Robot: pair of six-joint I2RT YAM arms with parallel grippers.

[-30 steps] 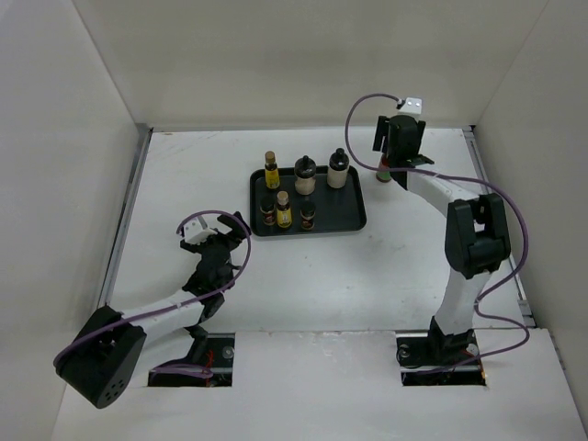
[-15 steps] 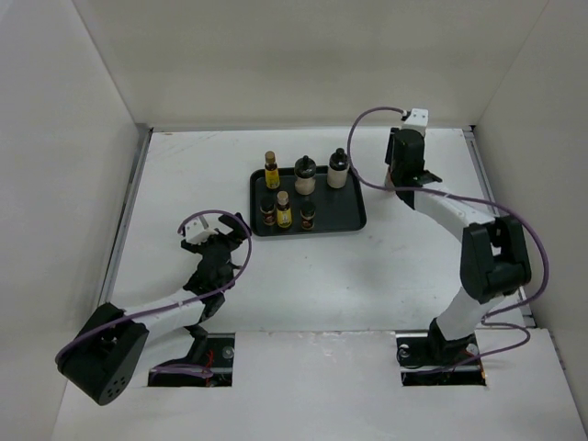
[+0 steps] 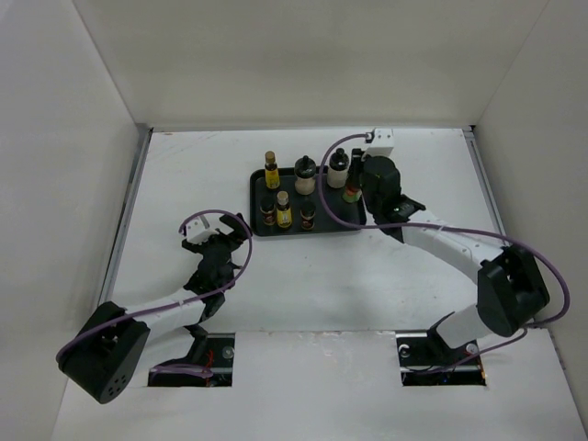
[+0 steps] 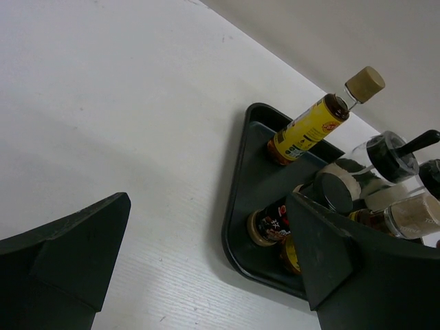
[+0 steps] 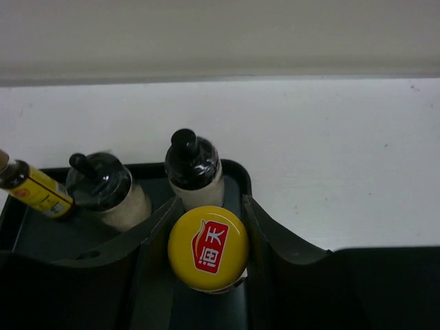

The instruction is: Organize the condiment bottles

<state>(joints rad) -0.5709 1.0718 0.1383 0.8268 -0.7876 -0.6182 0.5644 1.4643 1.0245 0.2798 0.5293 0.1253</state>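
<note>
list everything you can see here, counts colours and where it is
table: 1, white, under everything
tray: 1, black, far middle of the table
yellow-labelled bottles: 2, tray back left and front middle
shaker: 1, pale, dark lid, tray back middle
white bottle: 1, black cap, tray back right
dark jars: 2, tray front row, either side of the yellow-labelled one
yellow-capped bottle: 1, red logo on cap, at the tray's right end
cables: 2, purple, one along each arm
left gripper: 1, black, open, over bare table near-left of the tray
right gripper: 1, black, shut on the yellow-capped bottle
</note>
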